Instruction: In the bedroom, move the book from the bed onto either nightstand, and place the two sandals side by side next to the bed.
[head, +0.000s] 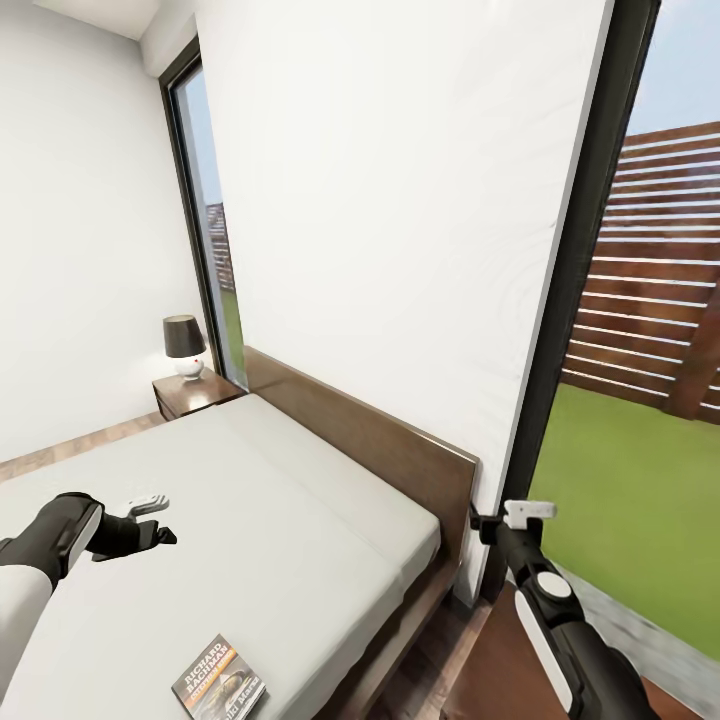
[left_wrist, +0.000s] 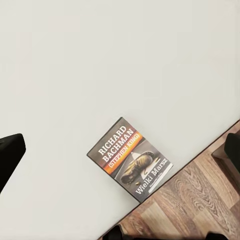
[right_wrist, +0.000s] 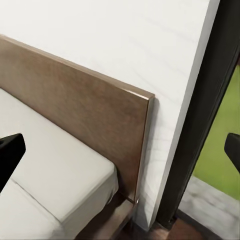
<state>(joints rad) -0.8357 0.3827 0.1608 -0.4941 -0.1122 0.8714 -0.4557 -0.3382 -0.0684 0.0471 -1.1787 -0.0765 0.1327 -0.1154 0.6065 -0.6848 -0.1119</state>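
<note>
book (head: 219, 680) is being left flat on near edge of bed (head: 300, 520), untouched | left gripper (head: 150, 520) is being held over mattress, fingers apart, empty | right gripper (head: 490, 525) is being held beside headboard (head: 380, 430), fingers apart | nightstand (head: 195, 392) with lamp (head: 184, 345) far left

- Thin dark paperback book with an orange band (left_wrist: 131, 158) lies flat on the plain light grey mattress (left_wrist: 100, 65), near its edge.
- Brown wood-plank floor (left_wrist: 195, 205) lies beyond that edge.
</note>
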